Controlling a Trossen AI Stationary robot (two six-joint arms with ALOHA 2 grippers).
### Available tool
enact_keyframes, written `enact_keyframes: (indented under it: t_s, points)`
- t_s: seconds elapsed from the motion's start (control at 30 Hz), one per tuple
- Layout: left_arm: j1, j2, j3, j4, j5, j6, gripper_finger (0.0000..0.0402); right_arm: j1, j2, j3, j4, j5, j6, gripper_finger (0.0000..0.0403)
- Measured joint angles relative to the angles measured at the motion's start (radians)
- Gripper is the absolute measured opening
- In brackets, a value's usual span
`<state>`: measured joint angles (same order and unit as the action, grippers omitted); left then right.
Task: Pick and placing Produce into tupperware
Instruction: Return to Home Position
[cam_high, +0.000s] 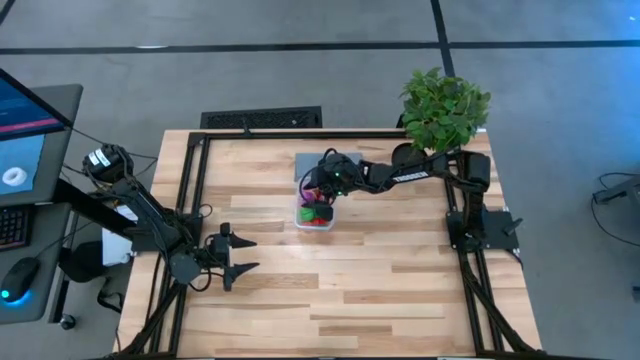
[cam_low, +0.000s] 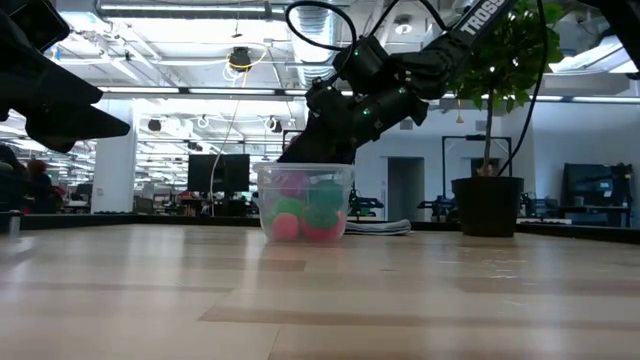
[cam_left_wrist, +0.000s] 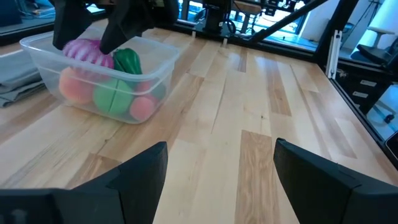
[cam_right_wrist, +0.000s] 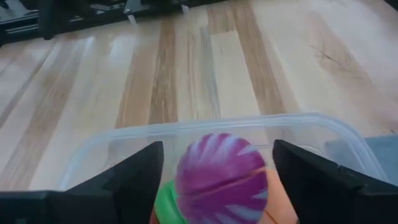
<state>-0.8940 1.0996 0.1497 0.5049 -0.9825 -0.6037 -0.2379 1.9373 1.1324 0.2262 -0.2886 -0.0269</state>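
Hovering over tupperware (cam_low: 305, 172), right tool (cam_high: 322, 188) spread to clear the purple onion (cam_right_wrist: 221, 174); parked near bench's left edge, left tool (cam_high: 250, 254) agape.

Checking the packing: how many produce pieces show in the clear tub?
5 in the tub: purple onion on top, green pepper beside it, an orange piece, a green piece and a pink piece lower down. More may be hidden.

Clear plastic tub (cam_left_wrist: 158, 59): one. Toy produce (cam_low: 305, 212) in it, five pieces visible: one purple-striped onion (cam_right_wrist: 221, 171), one dark green pepper (cam_left_wrist: 127, 61), one light green piece (cam_left_wrist: 112, 96), one orange piece (cam_left_wrist: 73, 86), one pink piece (cam_left_wrist: 143, 109). Potted plant (cam_high: 445, 105): one; grey pad (cam_high: 306, 163): one.
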Motion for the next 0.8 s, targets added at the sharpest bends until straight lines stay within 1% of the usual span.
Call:
enact_keyframes:
  t_s: [0.13,0.27,0.47,0.67,0.73,0.8]
  points:
    - [0.0,0.0,0.0,0.0,0.0,0.0,0.0281,0.0,0.0,0.0,-0.001,0.0,0.0,0.0353]
    - [0.0,0.0,0.0,0.0,0.0,0.0,0.0281,0.0,-0.007,0.0,-0.008,0.0,0.0,0.0371]
    - [0.0,0.0,0.0,-0.001,0.001,0.0,0.0281,0.017,-0.087,-0.001,-0.059,-0.001,-0.027,0.0373]
    - [0.0,0.0,0.0,-0.006,0.0,0.012,0.0281,0.036,-0.212,0.0,-0.174,0.0,-0.054,0.0373]
    - [0.0,0.0,0.0,-0.005,-0.032,0.017,0.0281,0.044,-0.253,0.0,-0.207,0.001,-0.043,0.0374]
    - [0.0,0.0,0.0,0.006,-0.1,0.015,0.0281,0.053,-0.297,0.0,-0.264,0.001,-0.028,0.0374]
